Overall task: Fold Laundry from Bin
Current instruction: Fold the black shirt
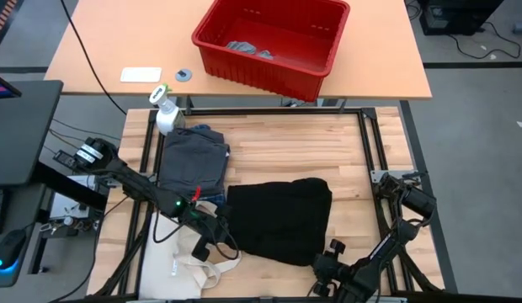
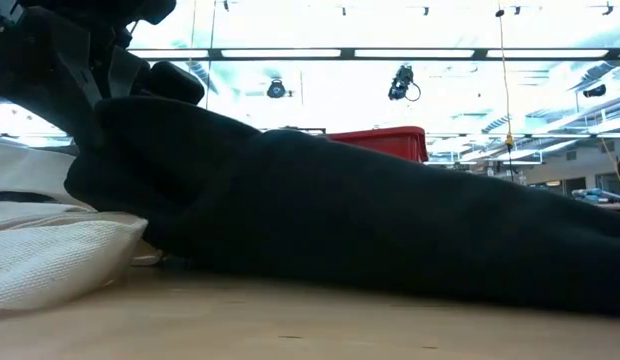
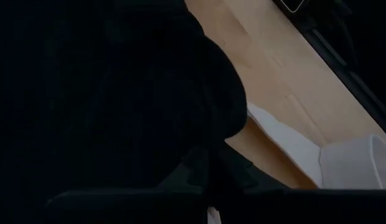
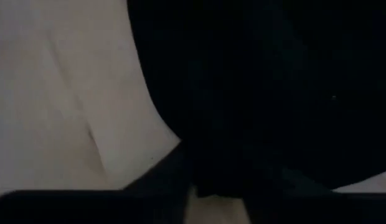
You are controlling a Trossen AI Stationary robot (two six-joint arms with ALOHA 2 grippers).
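- Laundry is spread over the wooden worktop (image 1: 345, 151): a large black piece (image 1: 282, 219) lies folded near the front middle, and in the low view it fills most of the frame as a dark mound.
- Dark grey piece (image 1: 192, 160) lies folded just left of the black one, with a bit of blue plaid shirt (image 1: 212, 202) showing under its near edge.
- Smaller light grey pieces (image 1: 248, 49) sit inside the red bin (image 1: 316, 71), which stands on the far tan table, well apart from the black piece.
- Left claw (image 1: 212, 238) is at the black piece's left edge, clenched; the black cloth covers its wrist view, and it pinches the cloth.
- Right claw (image 1: 324, 268) is at the black piece's near right corner; it is partly open; whether it is closing cannot be told.
- Cream tote bag (image 1: 189, 265) lies at the front left, beside the left claw.
- White spray bottle (image 1: 165, 111) stands at the far left corner.
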